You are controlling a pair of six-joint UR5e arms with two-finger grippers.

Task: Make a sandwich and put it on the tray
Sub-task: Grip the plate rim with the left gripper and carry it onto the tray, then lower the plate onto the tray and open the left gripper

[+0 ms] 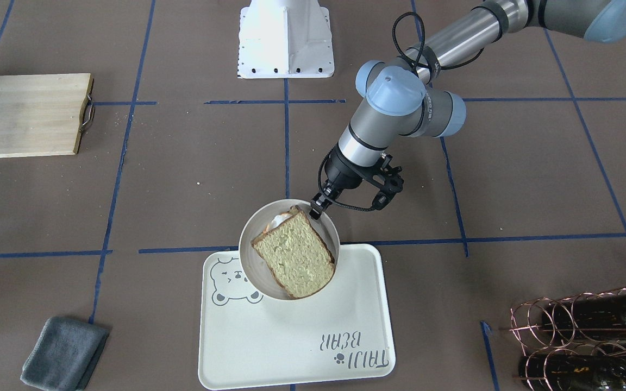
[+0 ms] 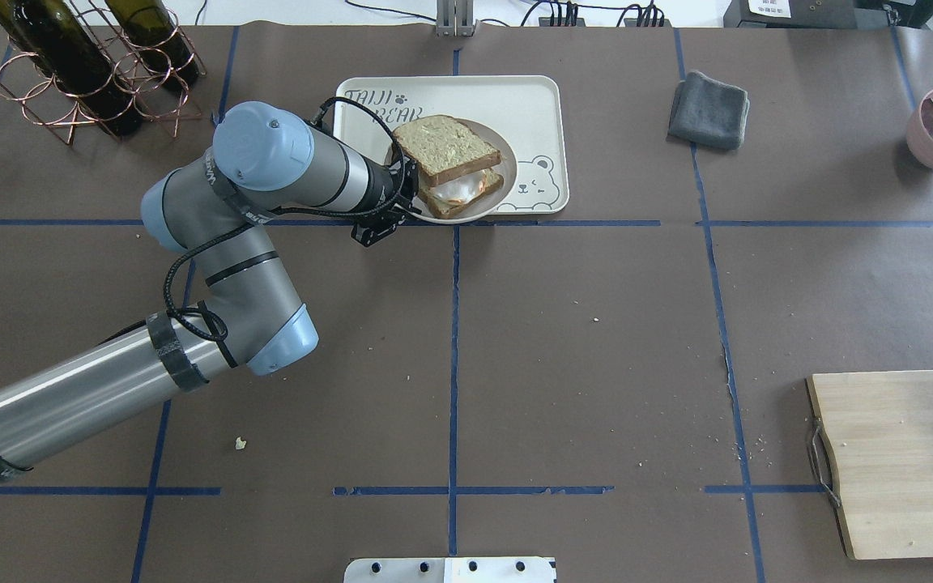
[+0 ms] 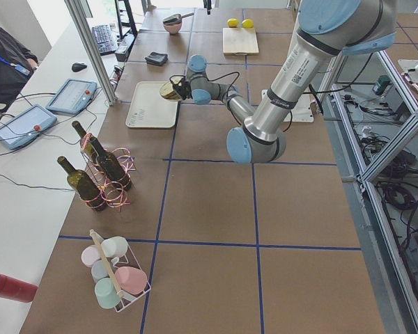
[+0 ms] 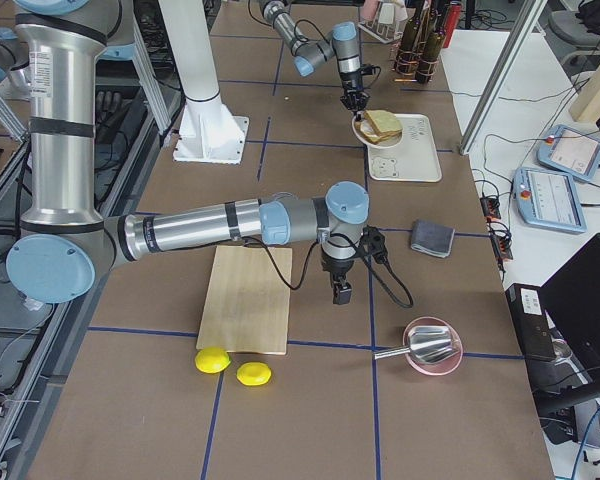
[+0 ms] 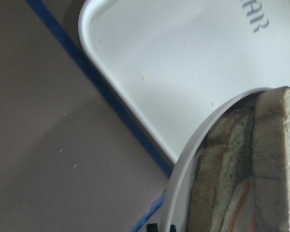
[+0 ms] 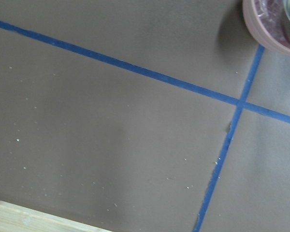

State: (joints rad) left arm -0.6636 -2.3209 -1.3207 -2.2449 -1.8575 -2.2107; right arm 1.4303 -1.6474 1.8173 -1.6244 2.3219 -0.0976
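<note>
Left gripper (image 1: 317, 209): closed on the rim of 1 round plate (image 1: 248, 260), held tilted.
Plate contents: 1 sandwich (image 1: 296, 259), 2 slices.
Beneath the plate, ahead of the gripper: tray (image 1: 291, 347).
Right gripper (image 4: 338, 290): opening cannot be told; just beside cutting board (image 4: 248, 300).

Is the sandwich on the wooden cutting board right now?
No, the sandwich sits on the round plate over the tray, far from the cutting board.
</note>
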